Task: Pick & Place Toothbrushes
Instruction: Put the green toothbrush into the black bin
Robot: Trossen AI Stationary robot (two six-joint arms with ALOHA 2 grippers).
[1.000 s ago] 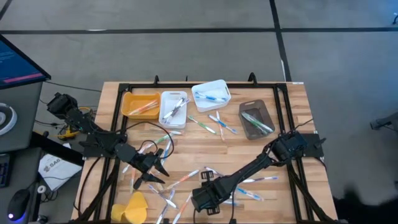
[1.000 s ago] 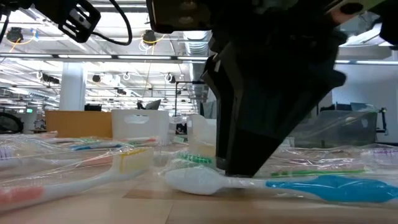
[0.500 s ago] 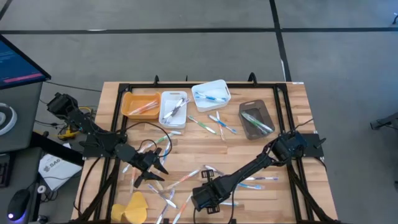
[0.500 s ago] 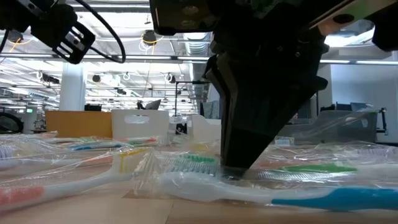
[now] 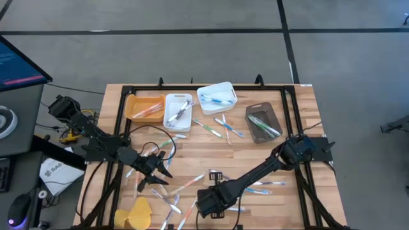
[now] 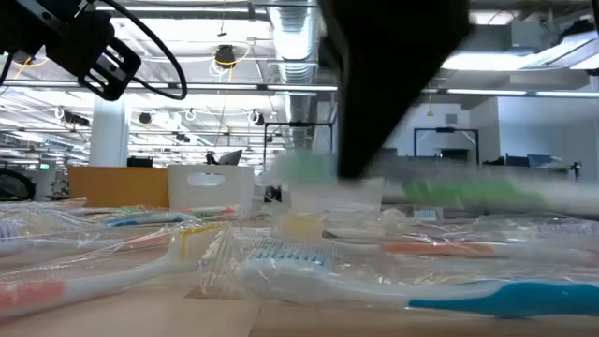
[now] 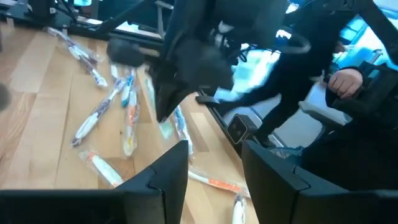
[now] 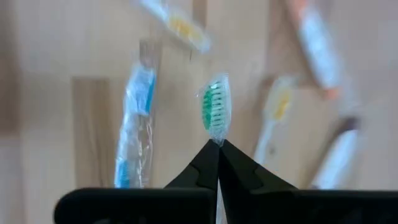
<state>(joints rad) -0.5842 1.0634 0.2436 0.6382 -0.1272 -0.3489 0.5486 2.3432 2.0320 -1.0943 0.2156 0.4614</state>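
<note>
A few toothbrushes (image 5: 216, 98) are already lying in the bins (image 5: 178, 110) along the bench's far edge, while many are still lying scattered near its front edge. The right gripper (image 8: 218, 144) is pinching a green-bristled toothbrush (image 8: 214, 109) with its jaws fully closed, a grip its wrist view and the low view are showing; the left gripper (image 5: 157, 174) is hanging half-open, holding nothing, near the front-left

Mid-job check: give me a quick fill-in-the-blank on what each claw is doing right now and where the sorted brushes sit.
The right claw is shut on a toothbrush with ____ bristles.
In the low view, that green toothbrush is ____ the table, not lying on it.
The left claw holds ____.
The brown bin sits farthest ____ in the bin row.

Missing: green; above; nothing; right
</note>
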